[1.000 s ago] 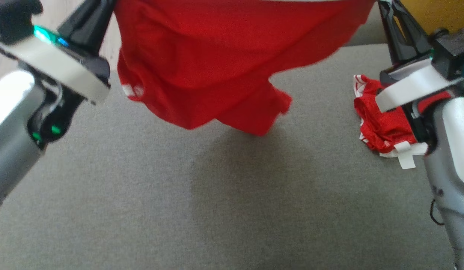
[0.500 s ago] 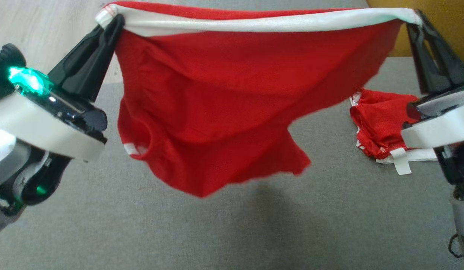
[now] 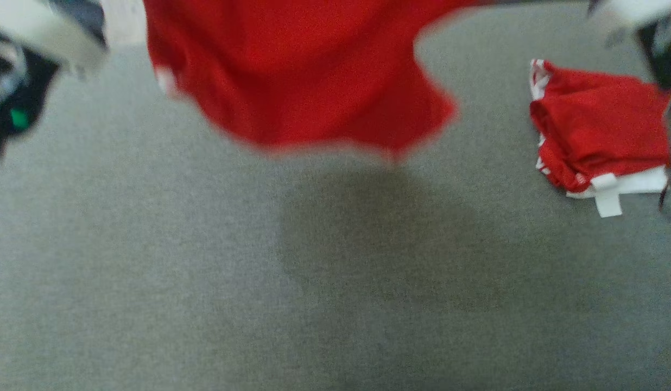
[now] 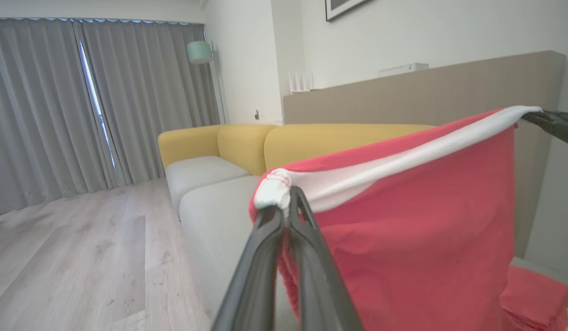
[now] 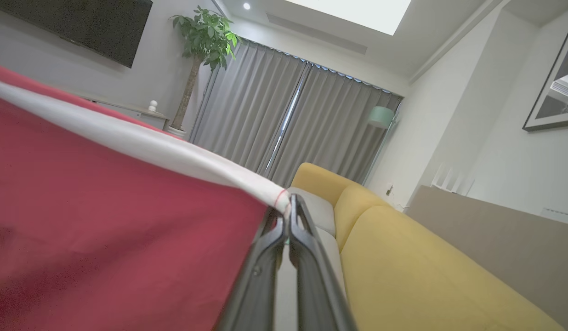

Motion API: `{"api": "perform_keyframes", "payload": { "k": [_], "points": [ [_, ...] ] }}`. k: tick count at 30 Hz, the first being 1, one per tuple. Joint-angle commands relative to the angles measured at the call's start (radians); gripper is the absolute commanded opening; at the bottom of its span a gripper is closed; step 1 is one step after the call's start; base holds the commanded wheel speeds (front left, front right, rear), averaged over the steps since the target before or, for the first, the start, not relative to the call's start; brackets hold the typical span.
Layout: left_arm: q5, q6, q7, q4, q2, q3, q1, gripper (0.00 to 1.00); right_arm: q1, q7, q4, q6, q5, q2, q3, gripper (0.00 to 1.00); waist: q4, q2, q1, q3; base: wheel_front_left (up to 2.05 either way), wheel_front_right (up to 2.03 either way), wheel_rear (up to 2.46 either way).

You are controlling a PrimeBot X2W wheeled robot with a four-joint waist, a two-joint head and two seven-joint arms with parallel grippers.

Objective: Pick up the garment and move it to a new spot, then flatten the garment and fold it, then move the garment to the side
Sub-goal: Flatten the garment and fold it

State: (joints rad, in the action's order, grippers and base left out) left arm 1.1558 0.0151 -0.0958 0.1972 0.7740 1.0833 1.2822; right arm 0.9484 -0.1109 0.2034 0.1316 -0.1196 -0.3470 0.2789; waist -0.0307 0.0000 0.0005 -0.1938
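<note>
Hanging over far part of grey surface (image 3: 205, 282), red garment (image 3: 292, 70) is held taut by white waistband (image 4: 403, 158). Left gripper (image 4: 287, 202) pinched closed on one waistband end, right gripper (image 5: 288, 207) on other. Near right edge, folded red cloth (image 3: 601, 130) is laid.

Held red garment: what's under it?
Under the garment: grey surface with its shadow. Whatever lies behind the hanging cloth is covered. A second red garment sits apart, right.

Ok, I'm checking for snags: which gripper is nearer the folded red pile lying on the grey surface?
Right. The right gripper grips the hanging garment roughly above the folded pile; the left gripper grips its opposite corner, far to the side.
</note>
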Motion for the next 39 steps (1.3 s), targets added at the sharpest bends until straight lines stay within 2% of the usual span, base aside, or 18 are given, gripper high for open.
{"api": "perform_keyframes", "payload": {
  "k": [1, 5, 9, 15, 20, 28, 39],
  "points": [
    [-0.008, -0.003, -0.014, 0.014, 0.029, -0.077, 0.071, 0.00, 0.044, 0.015, -0.010, -0.001, 0.005, 0.002, 0.000, 0.00, -0.009, 0.0000, -0.0005, -0.072, 0.00, 0.00, 0.00],
    [-0.047, -0.057, -0.097, 0.217, -0.074, -0.113, 0.191, 0.00, 0.250, 0.134, 0.218, -0.001, 0.066, 0.045, -0.025, 0.00, -0.010, 0.0000, -0.0005, -0.125, 0.00, 0.00, 0.00],
    [-0.086, -0.106, -0.144, 0.345, -0.152, -0.112, 0.232, 0.00, 0.326, 0.235, 0.389, -0.001, 0.128, 0.092, -0.062, 0.00, -0.011, 0.0000, -0.0005, -0.158, 0.00, 0.00, 0.00],
    [-0.105, -0.141, -0.164, 0.425, -0.234, -0.083, 0.116, 0.00, 0.236, 0.313, 0.578, -0.001, 0.165, 0.135, -0.041, 0.00, -0.008, 0.0000, -0.0005, -0.179, 0.00, 0.00, 0.00],
    [-0.126, -0.145, -0.166, 0.376, -0.256, -0.050, -0.069, 0.00, 0.111, 0.338, 0.690, -0.001, 0.142, 0.131, 0.062, 0.00, 0.004, 0.0000, -0.0005, -0.164, 0.00, 0.00, 0.00],
    [-0.165, -0.146, -0.166, 0.239, -0.212, 0.004, -0.341, 0.00, -0.043, 0.338, 0.735, -0.001, -0.006, 0.057, 0.232, 0.00, 0.021, 0.0000, -0.0005, -0.075, 0.00, 0.00, 0.00],
    [-0.197, -0.146, -0.166, 0.137, -0.193, -0.014, -0.546, 0.00, -0.215, 0.225, 0.576, -0.001, -0.250, -0.114, 0.441, 0.00, 0.021, 0.0000, -0.0005, 0.053, 0.00, 0.00, 0.00]
  ]
}}
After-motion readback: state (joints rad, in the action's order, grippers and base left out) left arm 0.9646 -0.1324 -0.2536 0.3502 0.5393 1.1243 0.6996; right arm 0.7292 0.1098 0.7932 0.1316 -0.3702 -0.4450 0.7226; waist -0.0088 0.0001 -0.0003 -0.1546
